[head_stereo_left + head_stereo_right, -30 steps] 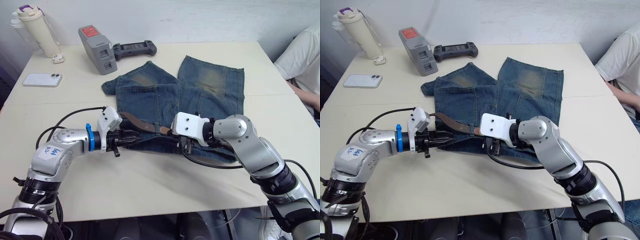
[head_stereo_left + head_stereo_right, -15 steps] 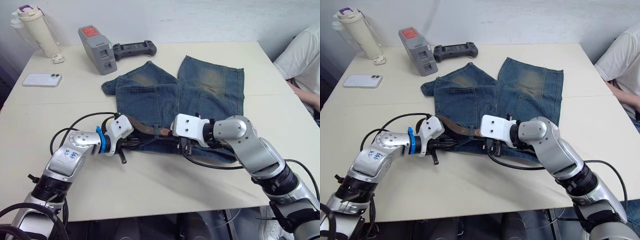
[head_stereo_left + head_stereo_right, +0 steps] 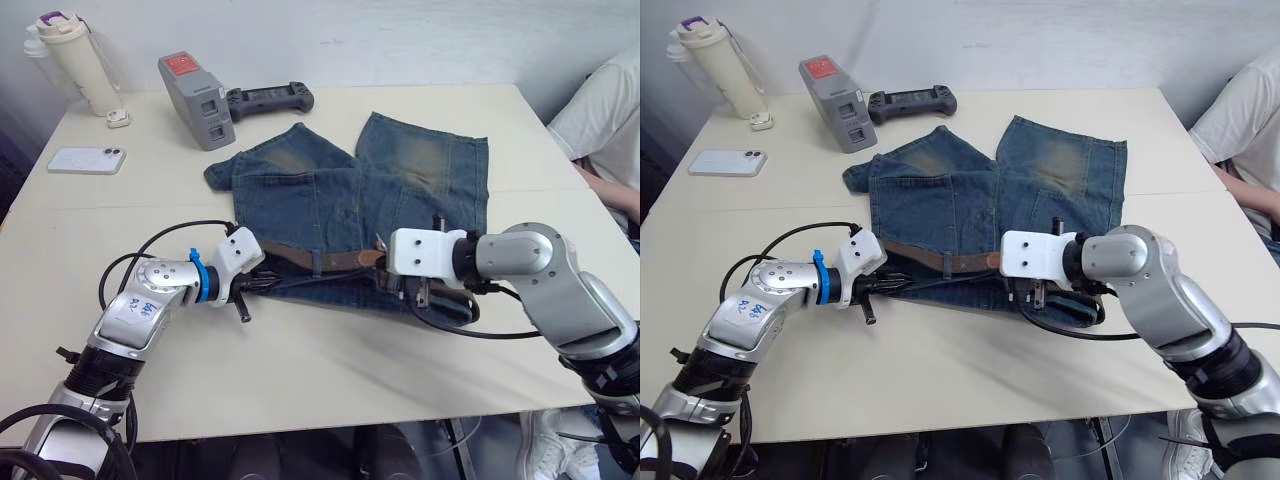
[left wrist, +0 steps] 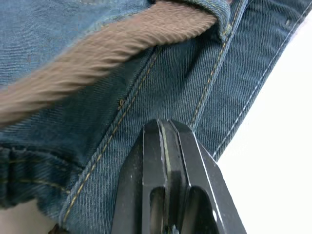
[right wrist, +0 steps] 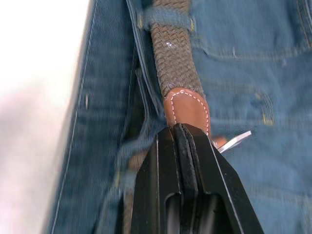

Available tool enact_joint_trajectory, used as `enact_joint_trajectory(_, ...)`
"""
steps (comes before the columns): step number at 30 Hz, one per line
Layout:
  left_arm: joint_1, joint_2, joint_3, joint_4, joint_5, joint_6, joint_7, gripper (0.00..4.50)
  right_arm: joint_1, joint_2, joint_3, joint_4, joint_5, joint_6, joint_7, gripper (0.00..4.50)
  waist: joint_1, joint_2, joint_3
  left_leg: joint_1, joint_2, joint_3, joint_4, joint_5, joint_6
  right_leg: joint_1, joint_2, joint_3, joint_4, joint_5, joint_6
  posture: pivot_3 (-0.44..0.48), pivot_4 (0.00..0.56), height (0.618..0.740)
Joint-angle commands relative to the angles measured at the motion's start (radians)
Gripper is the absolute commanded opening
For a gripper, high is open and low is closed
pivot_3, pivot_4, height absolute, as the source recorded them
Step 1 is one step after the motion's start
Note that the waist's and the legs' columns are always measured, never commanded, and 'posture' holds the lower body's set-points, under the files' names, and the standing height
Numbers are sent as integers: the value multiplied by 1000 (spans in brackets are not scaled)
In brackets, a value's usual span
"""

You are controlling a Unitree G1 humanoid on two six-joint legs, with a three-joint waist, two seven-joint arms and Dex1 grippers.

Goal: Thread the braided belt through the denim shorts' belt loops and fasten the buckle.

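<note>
The denim shorts (image 3: 350,190) lie flat mid-table, waistband toward me. The braided belt (image 3: 300,258) runs along the waistband and passes under a belt loop (image 5: 165,19). My right gripper (image 3: 388,268) is shut on the belt's tan leather tip (image 5: 186,108). A small silver metal piece (image 5: 234,141) pokes out beside the tip; I cannot tell whether it is the buckle. My left gripper (image 3: 265,285) is shut, its fingertips (image 4: 165,129) lying on the waistband denim just below the belt (image 4: 97,44).
At the table's far left stand a grey device (image 3: 195,85), a black controller (image 3: 270,98), a phone (image 3: 85,160) and a tall bottle (image 3: 70,55). A person in a white shirt (image 3: 610,120) sits at the right edge. Bare tabletop (image 3: 320,360) lies in front of the shorts.
My right gripper has moved right along the waistband, drawing the belt tip with it. My left gripper came down at the shorts' waist edge and closed, then held still.
</note>
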Motion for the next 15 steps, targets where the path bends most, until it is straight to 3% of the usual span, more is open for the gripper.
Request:
enact_joint_trajectory(1, 26, 45, 6, 51, 58, 5, -1, 27, -15, -44, -73, -8, 11, -29, 14, 0, -1, 0, 0, 0, 0, 0, 0, 0, 0, 0, 0, 0, 0, 0, 0, 0, 150, 740)
enact_joint_trajectory(8, 47, 76, 10, 58, 57, -6, -15, 27, -86, -51, -99, 42, 17, -101, 21, 0, -1, 1, 0, 0, 0, 0, 0, 0, 0, 0, 0, 0, 0, 0, 0, 0, 150, 740)
enact_joint_trajectory(12, 61, 80, 7, 43, 50, -8, -21, 27, -155, 42, -140, 18, 137, -69, 23, 0, -5, 1, 0, 0, 1, 1, 0, 0, 0, 0, 0, 0, 0, 0, 0, 0, 150, 740)
enact_joint_trajectory(15, 54, 68, 5, 40, 46, -5, -18, 27, -141, 90, -94, -5, 141, -74, 17, 0, -2, 1, -1, 1, 1, 1, -1, 0, 0, 0, 1, 0, 2, 0, 0, 0, 150, 740)
